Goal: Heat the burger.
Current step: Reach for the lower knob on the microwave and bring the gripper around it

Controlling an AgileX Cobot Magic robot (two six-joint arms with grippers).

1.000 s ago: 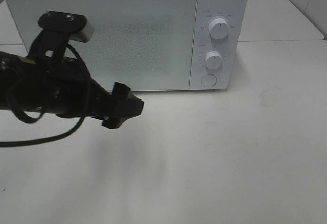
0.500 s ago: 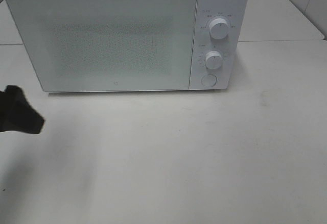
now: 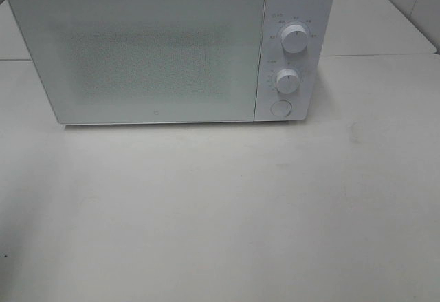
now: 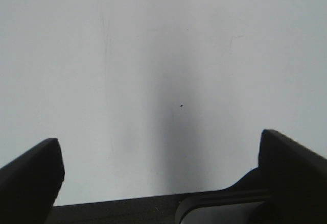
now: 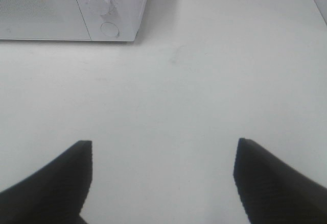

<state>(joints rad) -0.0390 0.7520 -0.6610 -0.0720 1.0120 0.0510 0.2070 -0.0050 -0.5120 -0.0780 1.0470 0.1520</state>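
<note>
The burger is out of view in every frame. A white microwave (image 3: 158, 47) stands at the back of the table with its door shut, and it also shows in the right wrist view as the microwave (image 5: 66, 9). Neither arm appears in the exterior high view. In the left wrist view my left gripper (image 4: 159, 147) is open over bare white table, with nothing between its dark fingers (image 4: 30, 175). Some way in front of the microwave's control side, my right gripper (image 5: 162, 145) is also open and holds nothing.
The microwave's right panel carries two white knobs, an upper knob (image 3: 294, 39) and a lower knob (image 3: 287, 80), with a round button (image 3: 280, 108) below them. The white table (image 3: 275, 212) stretches in front. A tiled wall shows at the back right.
My left arm, which hung in front of the microwave door, has pulled back to the left and left the exterior high view. The microwave has not moved.
</note>
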